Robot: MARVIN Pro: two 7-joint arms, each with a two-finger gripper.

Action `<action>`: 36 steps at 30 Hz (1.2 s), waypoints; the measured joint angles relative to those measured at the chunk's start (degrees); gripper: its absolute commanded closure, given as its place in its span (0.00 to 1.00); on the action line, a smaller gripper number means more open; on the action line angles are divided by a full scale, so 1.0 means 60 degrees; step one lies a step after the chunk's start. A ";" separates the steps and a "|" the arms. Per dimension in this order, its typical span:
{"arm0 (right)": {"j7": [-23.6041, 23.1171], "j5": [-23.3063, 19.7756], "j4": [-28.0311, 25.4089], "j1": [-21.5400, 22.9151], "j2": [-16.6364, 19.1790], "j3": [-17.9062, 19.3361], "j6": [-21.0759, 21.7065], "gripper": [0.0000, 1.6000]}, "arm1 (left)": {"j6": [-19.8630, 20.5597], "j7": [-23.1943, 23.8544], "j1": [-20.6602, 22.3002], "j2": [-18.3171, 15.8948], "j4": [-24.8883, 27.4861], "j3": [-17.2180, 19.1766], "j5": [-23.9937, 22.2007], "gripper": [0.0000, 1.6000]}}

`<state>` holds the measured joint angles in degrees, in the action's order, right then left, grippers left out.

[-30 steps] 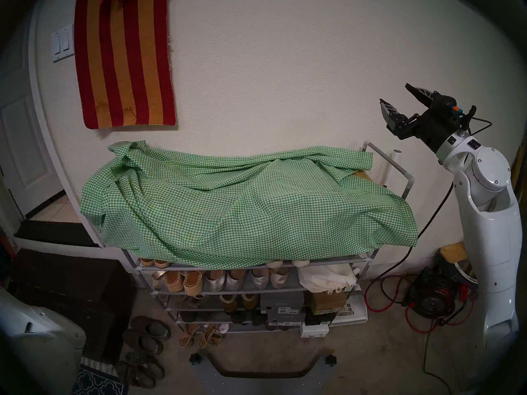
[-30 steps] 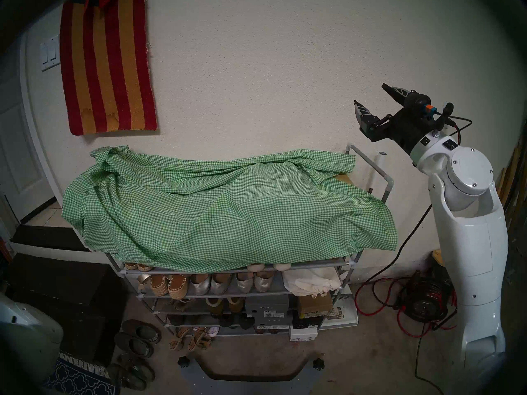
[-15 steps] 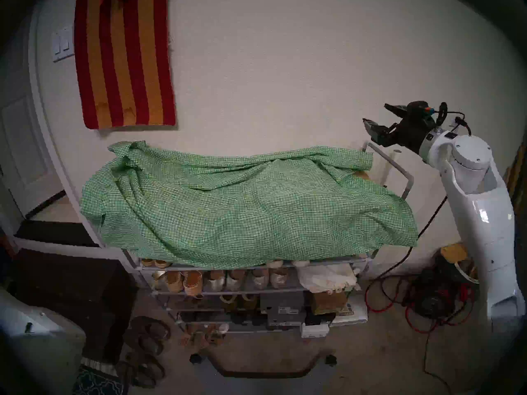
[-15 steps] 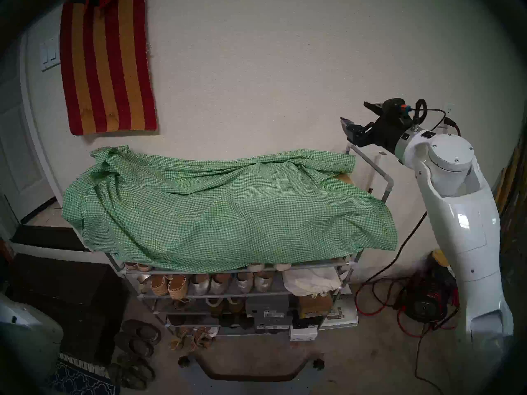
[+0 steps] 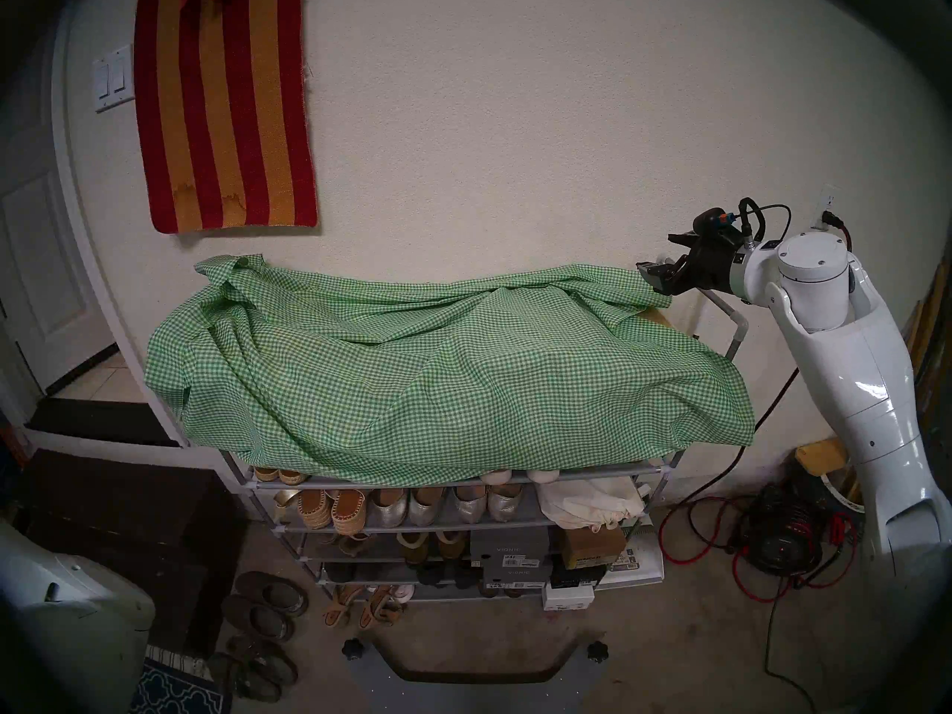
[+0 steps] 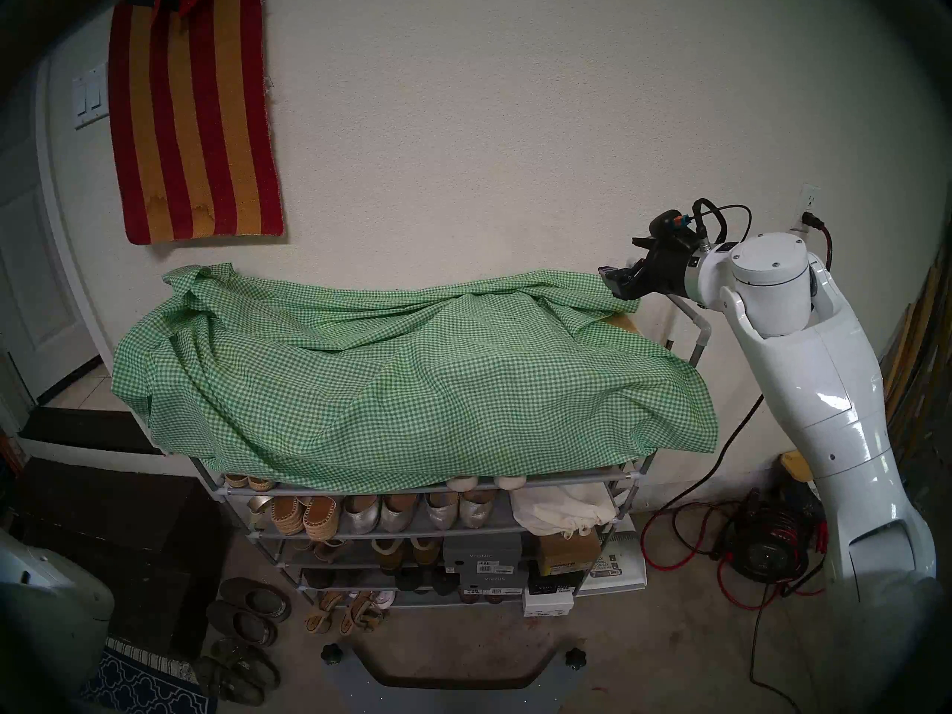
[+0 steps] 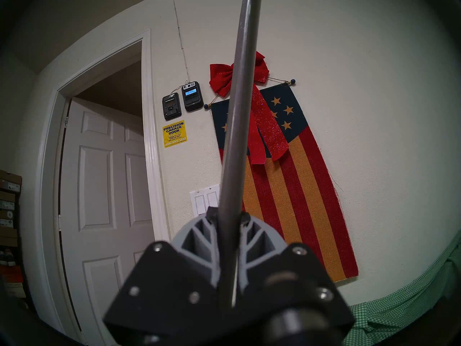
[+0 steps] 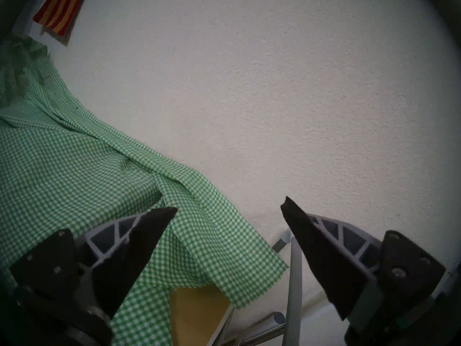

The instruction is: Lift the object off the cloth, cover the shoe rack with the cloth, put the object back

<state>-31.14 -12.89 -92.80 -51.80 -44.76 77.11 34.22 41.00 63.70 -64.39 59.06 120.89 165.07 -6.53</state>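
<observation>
Draping over the shoe rack (image 5: pixel 737 331), the cloth (image 5: pixel 438 368) is hiding its top tier; lower shelves are holding shoes (image 5: pixel 329 509) and boxes (image 5: pixel 510 548). Left claw (image 7: pixel 228 219) is pinching the shoehorn (image 7: pixel 238 128); right claw (image 8: pixel 228 208) is spread beside the cloth's corner.

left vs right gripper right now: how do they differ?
Left gripper is shut on the grey shoehorn-like bar, which runs up between its fingers; right gripper is open and holds nothing.
The left gripper faces the wall by the door, clear of the green checked cloth; the right gripper sits at the cloth's back right corner, by the shoe rack's side rail.
Both share grey ribbed fingers with black pads.
</observation>
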 measured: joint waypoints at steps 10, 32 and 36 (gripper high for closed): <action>-0.1254 0.0522 0.1050 0.1079 -0.0107 -0.1033 0.0747 0.00 | 0.0000 0.0005 0.0008 -0.0003 -0.0002 0.0000 0.0018 1.00; -0.2397 0.1063 0.2905 0.2246 -0.0455 -0.1928 0.0443 0.00 | 0.0007 0.0025 0.0176 -0.0003 -0.0002 0.0000 0.0282 1.00; -0.2539 0.1061 0.3204 0.2316 -0.0510 -0.1998 0.0293 0.00 | 0.0011 0.0028 0.0216 -0.0002 -0.0002 0.0000 0.0330 1.00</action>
<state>-46.38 -6.53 -73.57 -37.91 -47.82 65.13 35.98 41.06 63.87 -63.10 59.05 120.87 165.07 -4.55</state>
